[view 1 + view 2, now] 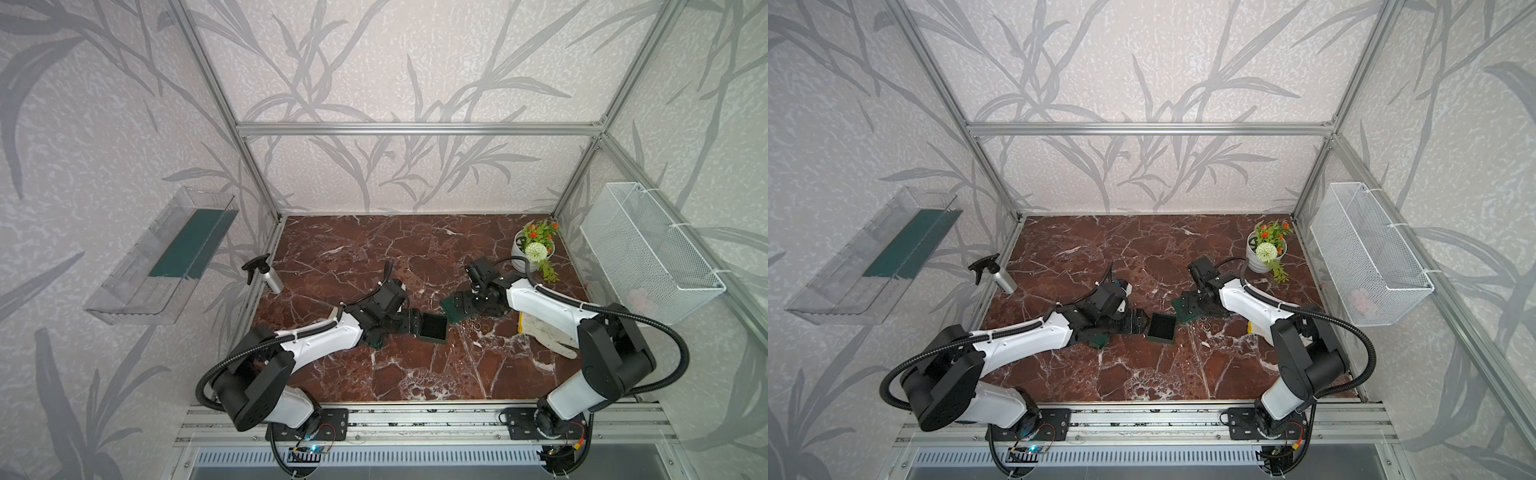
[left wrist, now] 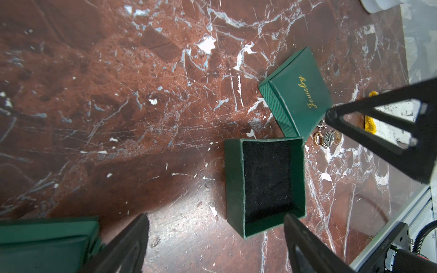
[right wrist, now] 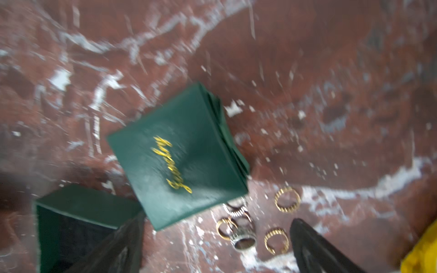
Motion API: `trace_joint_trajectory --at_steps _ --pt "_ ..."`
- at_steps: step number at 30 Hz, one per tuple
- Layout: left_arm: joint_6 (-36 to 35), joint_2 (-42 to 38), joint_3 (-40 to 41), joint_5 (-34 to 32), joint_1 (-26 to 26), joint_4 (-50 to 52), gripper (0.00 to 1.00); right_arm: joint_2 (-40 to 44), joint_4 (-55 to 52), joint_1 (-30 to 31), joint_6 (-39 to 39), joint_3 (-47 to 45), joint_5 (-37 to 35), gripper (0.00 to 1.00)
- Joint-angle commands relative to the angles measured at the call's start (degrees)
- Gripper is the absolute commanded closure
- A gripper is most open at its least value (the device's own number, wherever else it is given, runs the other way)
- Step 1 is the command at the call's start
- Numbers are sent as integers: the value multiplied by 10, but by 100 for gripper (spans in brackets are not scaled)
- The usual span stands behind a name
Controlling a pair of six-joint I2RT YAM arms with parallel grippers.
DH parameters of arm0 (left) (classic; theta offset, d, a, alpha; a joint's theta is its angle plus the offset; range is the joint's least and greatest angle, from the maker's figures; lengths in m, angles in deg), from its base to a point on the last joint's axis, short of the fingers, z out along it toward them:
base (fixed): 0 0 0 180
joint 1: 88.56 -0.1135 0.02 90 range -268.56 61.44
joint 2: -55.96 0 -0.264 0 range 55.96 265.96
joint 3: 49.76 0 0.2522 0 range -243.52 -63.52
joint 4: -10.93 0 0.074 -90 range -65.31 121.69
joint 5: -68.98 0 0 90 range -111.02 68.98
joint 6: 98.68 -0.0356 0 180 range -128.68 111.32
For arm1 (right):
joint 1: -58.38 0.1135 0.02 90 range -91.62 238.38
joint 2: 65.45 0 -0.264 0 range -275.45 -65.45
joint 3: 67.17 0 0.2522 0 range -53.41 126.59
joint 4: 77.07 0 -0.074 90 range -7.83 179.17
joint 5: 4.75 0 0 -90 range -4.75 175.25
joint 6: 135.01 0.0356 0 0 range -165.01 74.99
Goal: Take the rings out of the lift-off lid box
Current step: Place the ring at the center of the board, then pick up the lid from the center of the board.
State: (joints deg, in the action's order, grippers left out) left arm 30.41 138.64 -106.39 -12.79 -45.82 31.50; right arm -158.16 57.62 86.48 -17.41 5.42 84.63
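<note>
The right pincer (image 3: 218,219) stood wide over the rings (image 3: 244,238), lid (image 3: 179,156) just ahead; the left pincer (image 2: 216,216), also wide, faced the open box (image 2: 264,182), another box (image 2: 47,243) beside.

The left arm (image 1: 320,337) and right arm (image 1: 540,302) each have white link shells, black joint housings, a black corrugated conduit (image 1: 685,358) and a black screwed base plate (image 1: 336,419).

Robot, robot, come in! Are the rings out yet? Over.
Left claw and right claw open, empty. Rings out, on table beside lid. Box empty. Nothing blocking.
</note>
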Motion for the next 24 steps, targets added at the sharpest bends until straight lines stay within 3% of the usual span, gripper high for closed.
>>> trace_joint_trajectory --at_steps 1,8,24 --pt "-4 -15 9 -16 1 1 13 -20 1 2 -69 23 11 1" --pt "-8 -17 4 -21 0 8 13 -73 -11 5 -133 69 1 1" --pt "-11 -7 -1 -22 -6 9 12 -134 -22 35 -148 106 -30 1"
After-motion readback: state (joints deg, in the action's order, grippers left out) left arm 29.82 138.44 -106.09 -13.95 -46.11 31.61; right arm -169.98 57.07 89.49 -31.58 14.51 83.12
